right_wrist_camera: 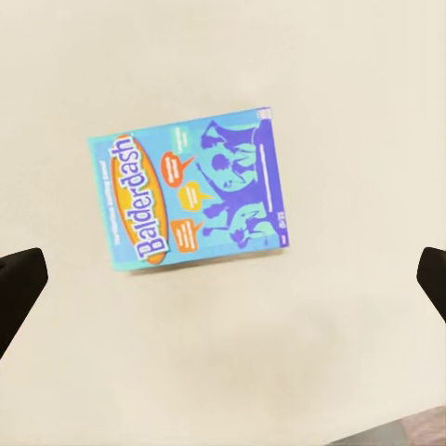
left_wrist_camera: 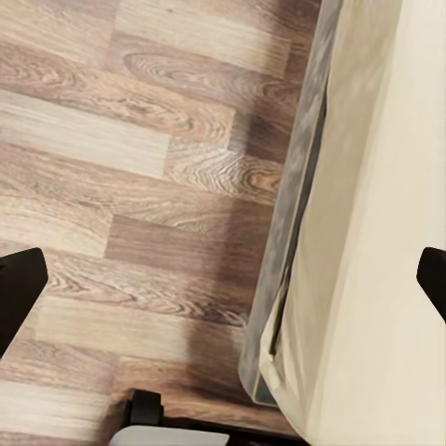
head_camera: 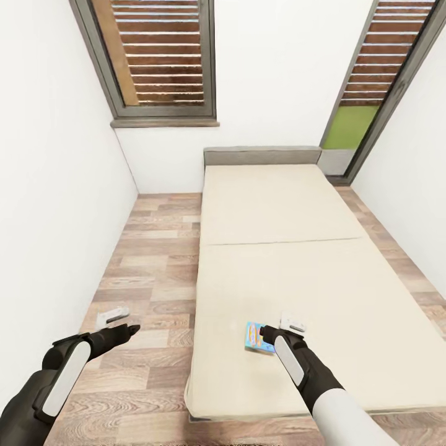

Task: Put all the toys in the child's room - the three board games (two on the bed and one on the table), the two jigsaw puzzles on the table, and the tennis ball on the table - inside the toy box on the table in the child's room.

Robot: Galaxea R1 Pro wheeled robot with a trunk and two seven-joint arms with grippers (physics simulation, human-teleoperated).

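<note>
Apparently early; small blue board game (right_wrist_camera: 190, 190) lies near the bed's (head_camera: 279, 204) foot edge, ungrasped; right gripper (head_camera: 291, 323) released above it; left gripper (head_camera: 114, 314) released too.

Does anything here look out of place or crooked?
Only one thing: a small blue game box lies alone and askew on the bare bed, near its foot, just under the right claw. Nothing looks spilled or damaged.
</note>
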